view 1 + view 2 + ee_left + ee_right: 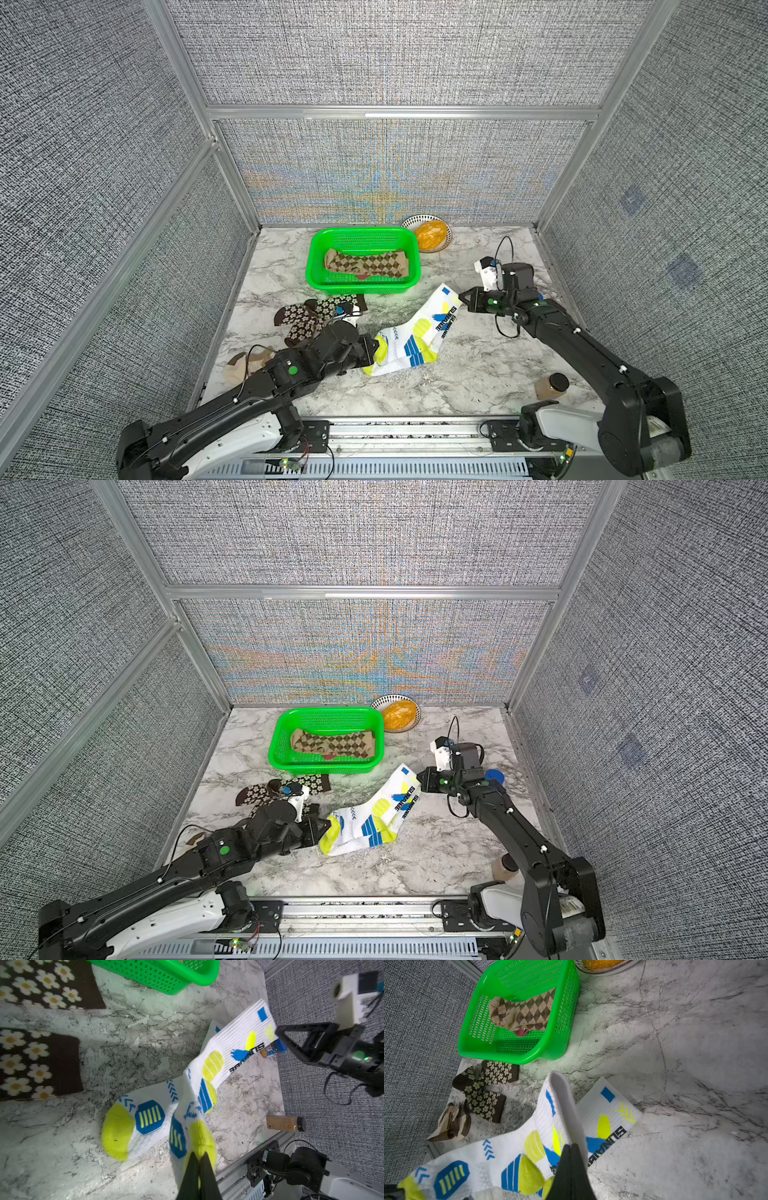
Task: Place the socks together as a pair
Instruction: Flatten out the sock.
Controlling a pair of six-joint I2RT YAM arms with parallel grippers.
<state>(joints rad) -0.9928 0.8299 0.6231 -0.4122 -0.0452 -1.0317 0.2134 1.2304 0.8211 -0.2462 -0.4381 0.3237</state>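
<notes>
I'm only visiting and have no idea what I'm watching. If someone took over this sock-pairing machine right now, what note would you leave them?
Left claw: shut on the yellow toe of the upper white sock.
Right claw: shut on that sock's cuff. The sock hangs stretched over the second white sock, which lies on the table.
Done: diamond check socks lie in the green basket.
Flowered socks lie together in front of the basket. Cream brown-banded socks sit crumpled at the table's edge.
To do: lay the held sock on its mate and let go. The other socks probably come next.
</notes>
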